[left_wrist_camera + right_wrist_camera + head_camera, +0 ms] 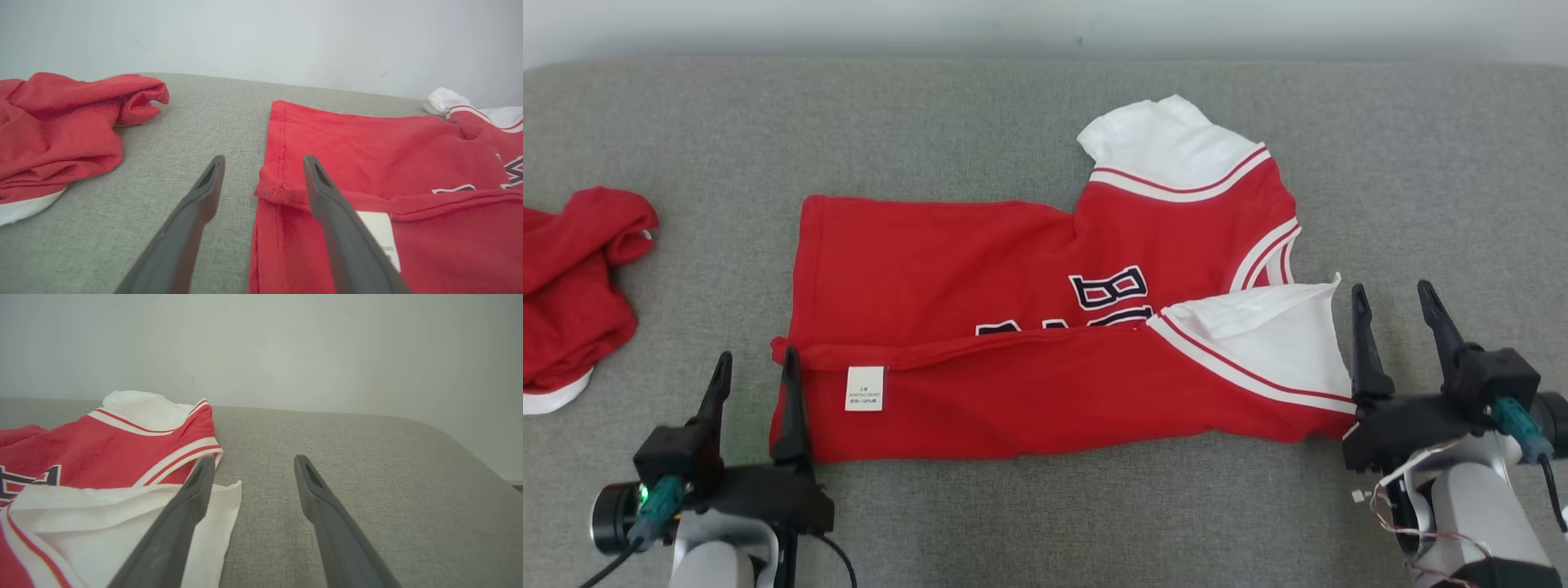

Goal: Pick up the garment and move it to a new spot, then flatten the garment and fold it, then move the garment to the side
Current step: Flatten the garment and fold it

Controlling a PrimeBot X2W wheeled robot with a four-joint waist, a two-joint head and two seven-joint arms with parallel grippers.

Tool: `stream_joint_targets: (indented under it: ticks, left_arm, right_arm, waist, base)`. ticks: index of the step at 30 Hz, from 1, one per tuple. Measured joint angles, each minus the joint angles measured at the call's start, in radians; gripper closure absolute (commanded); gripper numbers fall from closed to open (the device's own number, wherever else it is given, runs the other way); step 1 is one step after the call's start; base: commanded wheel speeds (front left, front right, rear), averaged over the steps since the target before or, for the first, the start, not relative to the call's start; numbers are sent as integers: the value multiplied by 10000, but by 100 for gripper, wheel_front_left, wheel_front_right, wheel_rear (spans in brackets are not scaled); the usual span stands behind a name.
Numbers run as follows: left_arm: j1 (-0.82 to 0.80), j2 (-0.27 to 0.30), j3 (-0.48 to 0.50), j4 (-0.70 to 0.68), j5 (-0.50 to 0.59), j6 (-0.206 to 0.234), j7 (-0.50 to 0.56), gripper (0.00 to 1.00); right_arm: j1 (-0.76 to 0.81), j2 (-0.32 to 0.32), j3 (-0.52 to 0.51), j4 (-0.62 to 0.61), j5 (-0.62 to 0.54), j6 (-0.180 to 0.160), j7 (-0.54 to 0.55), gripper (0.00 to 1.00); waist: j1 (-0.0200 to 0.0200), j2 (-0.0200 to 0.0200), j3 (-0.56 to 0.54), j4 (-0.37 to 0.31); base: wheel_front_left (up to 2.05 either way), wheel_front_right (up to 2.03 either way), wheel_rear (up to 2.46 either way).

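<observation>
The red jersey (1013,269) lies spread across the middle of the desk (1013,523), hem towards the robot's left and white sleeves towards its right. Its near long edge is folded up over the front, so a small white care label (864,388) faces up and part of the dark-outlined lettering (1107,290) is covered. The far sleeve (1160,139) sticks out towards the wall, and the near sleeve (1274,335) lies folded over the chest. The left hand (756,359) sits low at the hem corner with its fingers spread and nothing pinched between them. In the left wrist view one finger lies over the red cloth and the other over bare desk, with the hem edge between them. The right hand (1391,288) is at the sleeve end, also spread wide and gripping nothing. In the right wrist view one finger overlaps the white sleeve's edge while the other stands over bare desk. Well apart to the left lies a second red garment (572,278) with a white trim, crumpled in a heap near the desk's edge. The desk is covered in grey woven fabric with rounded far corners. A plain pale wall (1045,24) rises right behind it.
</observation>
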Motion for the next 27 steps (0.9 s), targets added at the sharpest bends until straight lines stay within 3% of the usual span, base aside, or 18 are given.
stream_joint_targets:
  ticks: [14,27]
  left_arm:
    - [1729,15,-134,-525,-529,167,0,0]
    - [1766,15,-330,-485,-616,257,0,0]
  right_arm:
    - [2150,472,-61,-330,456,-2,0,0]
    - [2234,796,424,276,1120,-2,-2,0]
  waist:
    - [-3,-2,-729,-86]
    - [-1,-2,-818,83]
  base:
    - [0,0,0]
    - [0,0,0]
